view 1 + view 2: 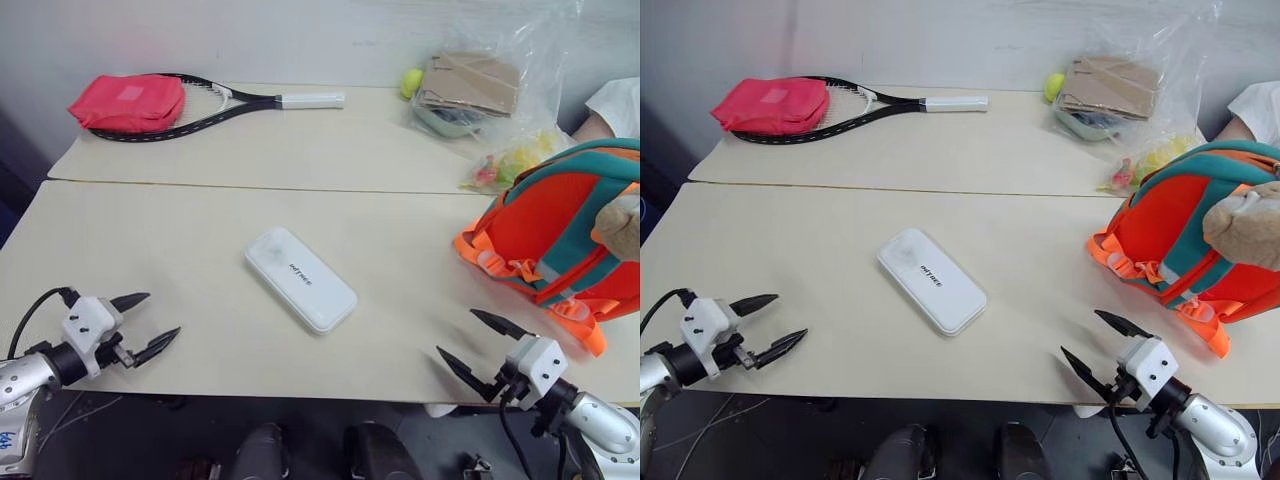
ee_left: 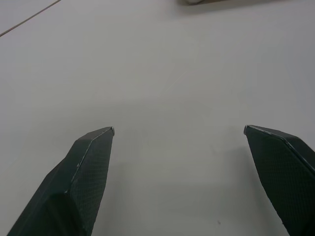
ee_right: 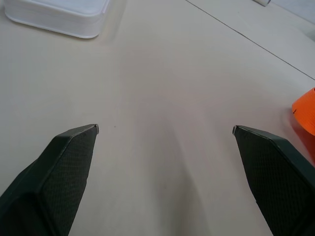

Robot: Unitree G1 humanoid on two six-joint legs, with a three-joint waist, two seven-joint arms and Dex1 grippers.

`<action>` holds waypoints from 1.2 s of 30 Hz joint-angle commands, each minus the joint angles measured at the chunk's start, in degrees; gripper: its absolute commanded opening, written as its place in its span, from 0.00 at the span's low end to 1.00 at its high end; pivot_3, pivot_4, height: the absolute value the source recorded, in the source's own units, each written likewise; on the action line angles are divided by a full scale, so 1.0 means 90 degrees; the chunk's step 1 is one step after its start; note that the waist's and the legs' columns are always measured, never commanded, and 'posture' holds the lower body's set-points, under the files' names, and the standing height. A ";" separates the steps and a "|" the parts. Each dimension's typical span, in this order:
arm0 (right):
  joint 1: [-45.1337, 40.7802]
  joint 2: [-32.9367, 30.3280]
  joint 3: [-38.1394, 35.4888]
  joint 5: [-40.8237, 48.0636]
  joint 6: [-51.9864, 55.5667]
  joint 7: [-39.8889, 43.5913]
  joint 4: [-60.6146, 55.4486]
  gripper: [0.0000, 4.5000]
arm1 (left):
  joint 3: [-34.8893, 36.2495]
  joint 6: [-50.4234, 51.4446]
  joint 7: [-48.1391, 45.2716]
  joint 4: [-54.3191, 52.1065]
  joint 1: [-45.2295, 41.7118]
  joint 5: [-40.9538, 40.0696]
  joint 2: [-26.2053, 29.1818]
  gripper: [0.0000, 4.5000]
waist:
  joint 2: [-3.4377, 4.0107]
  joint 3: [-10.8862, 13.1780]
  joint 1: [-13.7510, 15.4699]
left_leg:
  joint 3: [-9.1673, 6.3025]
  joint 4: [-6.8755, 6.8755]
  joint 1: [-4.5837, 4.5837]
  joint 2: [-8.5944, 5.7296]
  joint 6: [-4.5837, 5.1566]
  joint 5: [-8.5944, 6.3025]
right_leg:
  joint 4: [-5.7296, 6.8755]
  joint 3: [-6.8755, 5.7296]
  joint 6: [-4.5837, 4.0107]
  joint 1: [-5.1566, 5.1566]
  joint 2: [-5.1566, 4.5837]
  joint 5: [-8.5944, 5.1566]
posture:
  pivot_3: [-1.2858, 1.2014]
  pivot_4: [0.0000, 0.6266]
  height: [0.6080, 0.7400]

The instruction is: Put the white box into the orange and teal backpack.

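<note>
My left pincer hovers over the near edge of the cream table, fingers spread wide, holding nothing. The white box lies flat ahead and to its right, well apart, between my two pincers; its small dark lettering is too fine to read. My right pincer also gapes wide and empty. Just beyond it, to its right, sits the orange and teal backpack, cut off by the frame edge, its opening hidden.
</note>
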 commanded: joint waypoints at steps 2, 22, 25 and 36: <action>-0.0046 -0.0038 0.0014 0.0139 0.0056 0.0009 -0.0180 1.00 | 0.0171 0.0247 -0.0050 -0.0250 0.0064 -0.0166 0.0107 0.99 | 0.0000 0.0000 -0.0011 | -0.0001 -0.0001 0.0000 0.0000 -0.0002 0.0001 | 0.0001 0.0000 0.0000 -0.0001 0.0000 0.0000 | 0.52 0.24 1.00; -0.2000 -0.0712 0.2383 -0.0084 0.2107 0.1058 -0.0782 0.04 | -0.1905 0.1132 0.1202 0.1768 -0.4633 0.1030 -0.0541 0.30 | -0.0006 -0.0003 0.0024 | -0.0015 0.0089 -0.0011 -0.0002 -0.0020 0.0009 | 0.0052 -0.0025 0.0001 0.0005 0.0007 0.0000 | 0.52 0.24 1.00; -0.2455 -0.0643 0.2698 -0.0202 0.2439 0.1151 -0.0424 0.00 | -0.2254 0.1063 0.0999 0.2921 -0.5573 0.1138 -0.0985 0.16 | -0.0010 -0.0003 0.0023 | -0.0011 0.0110 -0.0033 -0.0001 -0.0012 0.0006 | 0.0058 -0.0042 0.0001 -0.0006 0.0006 0.0000 | 0.52 0.24 1.00; -0.3169 -0.0003 0.3224 -0.0423 0.2966 0.0899 -0.0223 0.00 | -0.2946 0.0665 0.0258 0.4678 -0.6619 0.1638 -0.1515 0.16 | -0.0011 -0.0002 0.0028 | -0.0016 0.0139 -0.0047 0.0005 -0.0014 0.0006 | 0.0061 -0.0088 0.0001 -0.0011 -0.0004 0.0000 | 0.52 0.24 1.00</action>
